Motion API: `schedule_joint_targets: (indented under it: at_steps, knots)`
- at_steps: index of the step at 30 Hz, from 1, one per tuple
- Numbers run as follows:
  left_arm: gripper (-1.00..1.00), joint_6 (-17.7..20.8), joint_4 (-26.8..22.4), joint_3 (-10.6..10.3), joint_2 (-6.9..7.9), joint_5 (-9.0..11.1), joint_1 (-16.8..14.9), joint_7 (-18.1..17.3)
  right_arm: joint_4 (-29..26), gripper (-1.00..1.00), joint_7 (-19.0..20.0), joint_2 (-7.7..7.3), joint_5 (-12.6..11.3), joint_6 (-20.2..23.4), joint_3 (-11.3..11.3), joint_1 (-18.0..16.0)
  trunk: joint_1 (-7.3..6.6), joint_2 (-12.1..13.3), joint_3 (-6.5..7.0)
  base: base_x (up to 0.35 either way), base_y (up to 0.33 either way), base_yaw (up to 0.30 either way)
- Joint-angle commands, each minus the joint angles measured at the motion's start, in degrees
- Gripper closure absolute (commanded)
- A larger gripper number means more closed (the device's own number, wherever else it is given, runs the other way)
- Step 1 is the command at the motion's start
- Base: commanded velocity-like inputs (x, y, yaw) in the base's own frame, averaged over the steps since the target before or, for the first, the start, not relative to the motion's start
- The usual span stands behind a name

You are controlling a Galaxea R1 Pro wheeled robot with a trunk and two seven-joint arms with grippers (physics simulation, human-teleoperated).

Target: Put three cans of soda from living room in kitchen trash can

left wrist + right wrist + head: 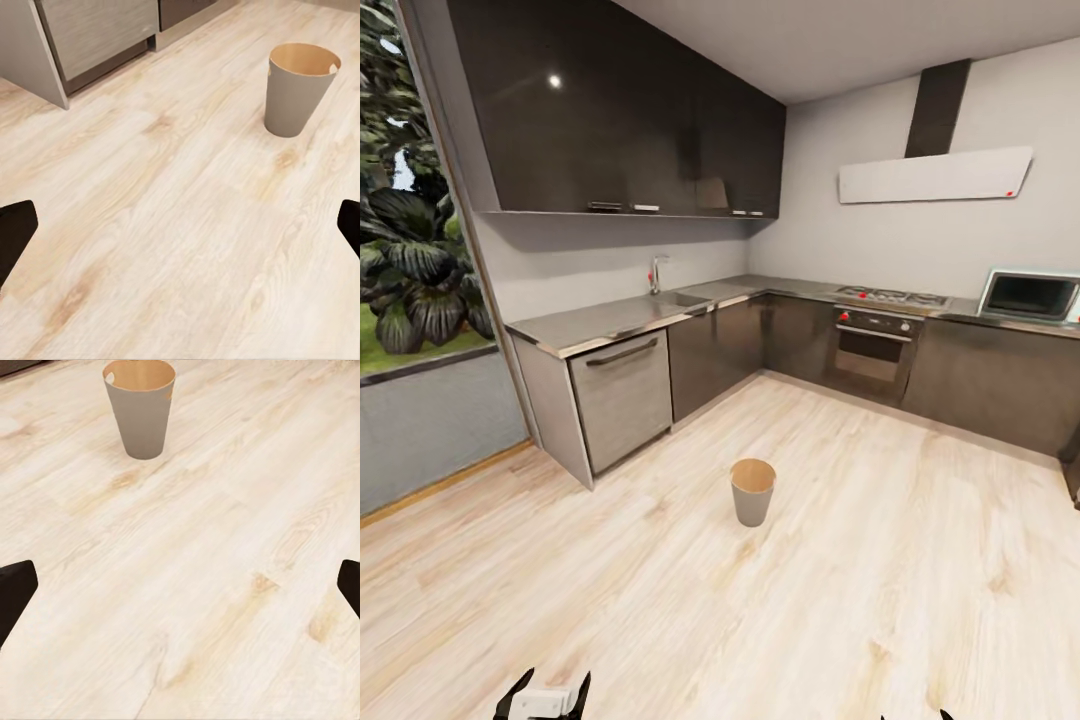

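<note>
Head view: the kitchen is an L-shaped run of dark grey cabinets [720, 345] under a steel worktop [610, 320], with sink [678, 298], built-in oven [873, 350] and microwave [1030, 296]. The tash can [752, 491] stands upright on the light wood floor [860, 600] (mid-room, well apart from the cabinets). The left gripper [180, 232] and right gripper [180, 592] each have their fingers spread wide over bare floor, empty.

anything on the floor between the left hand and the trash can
Nothing: in the left wrist view, only bare light wood floor stretches from the open left hand to the trash can.
</note>
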Motion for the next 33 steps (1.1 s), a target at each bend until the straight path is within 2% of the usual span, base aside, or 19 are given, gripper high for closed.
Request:
schedule_joint_targets:
  at_steps: [1, 33]
  knots:
    - [-1.00, 0.00, 0.00, 0.00, 0.00, 0.00, 0.00, 0.00, 0.00, -1.00, 0.00, 0.00, 0.00, 0.00, 0.00, -0.01, 0.00, 0.00, 0.00, 0.267, 0.026, 0.000]
    - [-1.00, 0.00, 0.00, 0.00, 0.00, 0.00, 0.00, 0.00, 0.01, -1.00, 0.00, 0.09, 0.00, 0.00, -0.02, 0.01, 0.00, 0.00, 0.00, 0.264, 0.002, 0.000]
